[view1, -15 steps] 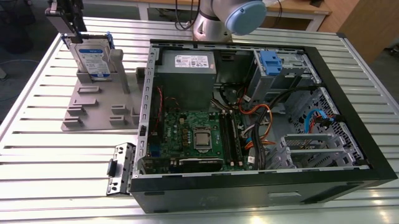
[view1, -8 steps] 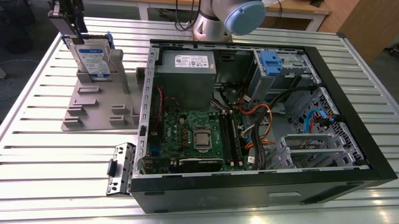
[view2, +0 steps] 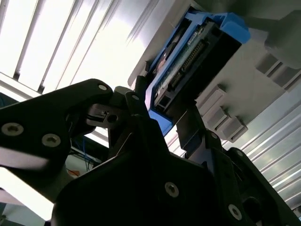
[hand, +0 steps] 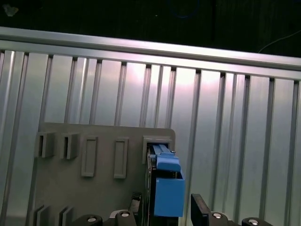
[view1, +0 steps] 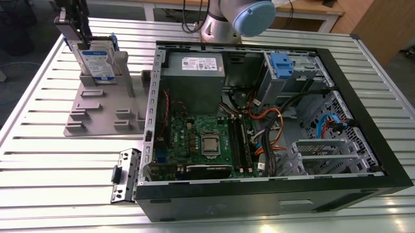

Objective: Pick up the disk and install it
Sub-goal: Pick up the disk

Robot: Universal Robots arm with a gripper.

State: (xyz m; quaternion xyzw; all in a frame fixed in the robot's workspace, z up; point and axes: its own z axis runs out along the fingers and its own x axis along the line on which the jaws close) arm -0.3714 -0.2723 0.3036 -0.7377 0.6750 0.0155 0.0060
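Gripper (hand: 167,207) fingers (hand: 200,205) sit spread on either side of the disk (view1: 98,60), not yet pinching it, since it stands upright in the grey holder (view1: 97,116) beside the open computer case (view1: 272,196), presenting its flat faces.

Bright glare on table slats (view1: 45,160), case (view1: 259,196) interior dim — perhaps shadowed
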